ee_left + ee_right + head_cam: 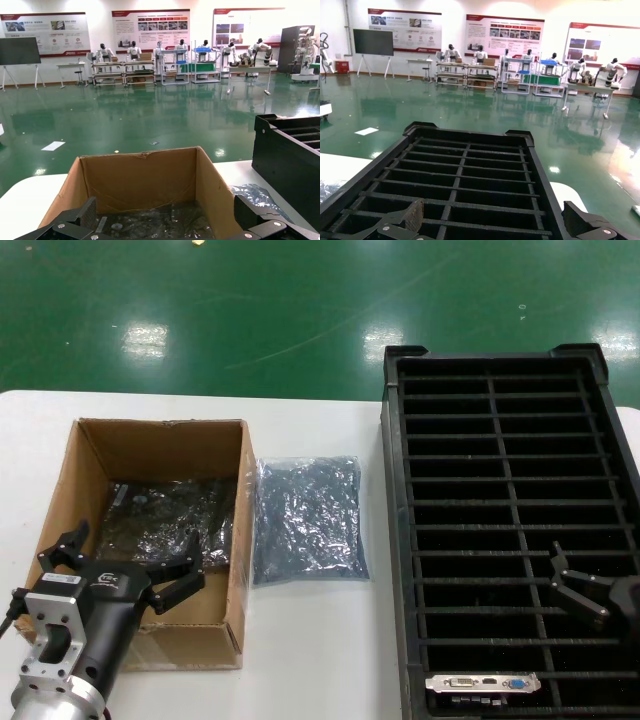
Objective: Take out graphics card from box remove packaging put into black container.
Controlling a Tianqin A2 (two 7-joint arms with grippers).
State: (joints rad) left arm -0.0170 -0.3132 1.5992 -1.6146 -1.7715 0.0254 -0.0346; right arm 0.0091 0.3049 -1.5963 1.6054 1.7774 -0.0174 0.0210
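**Card seated in crate; one empty bag on tabletop, another bag in box**

The white tabletop (310, 660) carries all items. The largest is the black container (505, 530), standing on the robot's right side of the tabletop and divided by ribs into narrow slots in two columns. All slots appear empty except one at the near end of the left column.

Next in size is the box (150, 540), brown cardboard, open at the top, on the robot's left side of the tabletop. A dark, crinkly plastic-wrapped item (165, 520) lies on its floor; what is in the wrap cannot be told.

The packaging (308, 520), a shiny translucent bag, lies flat on the tabletop between the box and the black container, just beside the box wall and apart from the crate. It looks empty.

The left gripper (118, 565) hangs over the near part of the box, above the wrapped item, with its fingers spread wide and nothing between them. In the left wrist view both fingertips frame the box interior.

The right gripper (575, 590) hangs over the near right part of the black container, fingers spread and holding nothing.

The graphics card (483, 683) stands on edge in the near slot of the left column, its silver bracket facing up with the white port and the blue port visible. It is well apart from both grippers.
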